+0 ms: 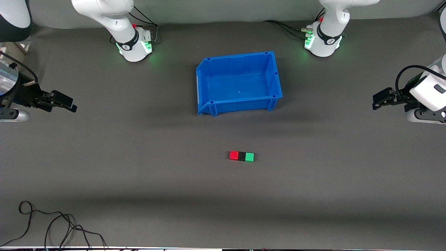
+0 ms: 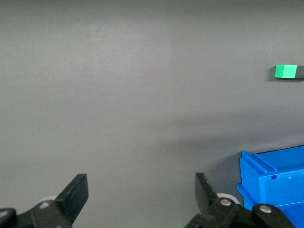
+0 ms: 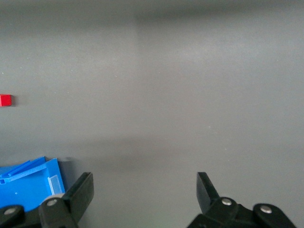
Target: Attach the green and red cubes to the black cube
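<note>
On the dark grey table, nearer the front camera than the blue bin, three tiny cubes lie in a touching row: the red cube toward the right arm's end, the black cube in the middle, the green cube toward the left arm's end. The black one nearly melts into the cloth and its edges are hard to pick out.

At the right arm's end, the right gripper hangs over bare table, well apart from the cubes, its fingers spread wide with nothing between them; the arm is cut off by the frame edge and waits. In the right wrist view the fingers show only their tips, the red cube is cropped at the border, and just a corner of the bin appears.

The bin stands empty between the two bases, its low lip toward the right arm's end.

At the left arm's end, the left gripper also waits over bare table, released and holding nothing, its wrist cut by the frame. Its own view shows the finger tips, the green cube with a sliver of the black cube cut off beside it, and a corner of the bin.

The cloth is plain and matte, crossed by soft shadow bands. A loose black cable curls at the edge nearest the camera.
</note>
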Controlling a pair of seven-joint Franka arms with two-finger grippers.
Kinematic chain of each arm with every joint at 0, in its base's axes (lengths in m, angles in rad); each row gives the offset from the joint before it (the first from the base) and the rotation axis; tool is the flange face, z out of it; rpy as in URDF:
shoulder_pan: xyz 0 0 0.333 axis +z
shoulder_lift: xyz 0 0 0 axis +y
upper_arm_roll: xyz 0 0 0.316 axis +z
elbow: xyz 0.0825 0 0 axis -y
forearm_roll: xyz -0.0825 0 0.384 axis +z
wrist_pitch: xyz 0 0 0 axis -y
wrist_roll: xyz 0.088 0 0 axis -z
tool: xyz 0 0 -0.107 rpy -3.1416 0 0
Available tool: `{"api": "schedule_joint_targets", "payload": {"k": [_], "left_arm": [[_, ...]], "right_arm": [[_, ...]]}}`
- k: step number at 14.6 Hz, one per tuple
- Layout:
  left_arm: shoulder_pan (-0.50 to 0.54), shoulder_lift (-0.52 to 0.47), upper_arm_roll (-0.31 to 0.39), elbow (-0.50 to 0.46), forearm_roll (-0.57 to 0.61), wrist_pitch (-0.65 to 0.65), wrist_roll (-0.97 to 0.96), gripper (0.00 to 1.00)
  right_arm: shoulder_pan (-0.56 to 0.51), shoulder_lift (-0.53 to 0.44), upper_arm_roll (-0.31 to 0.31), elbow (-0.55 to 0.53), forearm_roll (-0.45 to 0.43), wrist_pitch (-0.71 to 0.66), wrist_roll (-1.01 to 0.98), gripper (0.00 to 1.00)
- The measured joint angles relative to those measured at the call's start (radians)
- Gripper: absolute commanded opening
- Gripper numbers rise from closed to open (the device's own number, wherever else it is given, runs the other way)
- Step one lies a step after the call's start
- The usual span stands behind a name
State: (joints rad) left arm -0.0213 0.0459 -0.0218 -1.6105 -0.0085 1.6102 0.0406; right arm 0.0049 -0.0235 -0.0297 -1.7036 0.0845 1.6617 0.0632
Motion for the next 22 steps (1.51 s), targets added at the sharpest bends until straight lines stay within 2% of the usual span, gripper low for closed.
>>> {"api": "schedule_joint_targets", "payload": {"k": [22], "left_arm": [[0.001,0.000,0.004,0.031,0.000,-0.013,0.000,1.00]], "right_arm": [[-0.001,0.031,0.008,0.041,-0.038,0.003,-0.003,0.97]]}}
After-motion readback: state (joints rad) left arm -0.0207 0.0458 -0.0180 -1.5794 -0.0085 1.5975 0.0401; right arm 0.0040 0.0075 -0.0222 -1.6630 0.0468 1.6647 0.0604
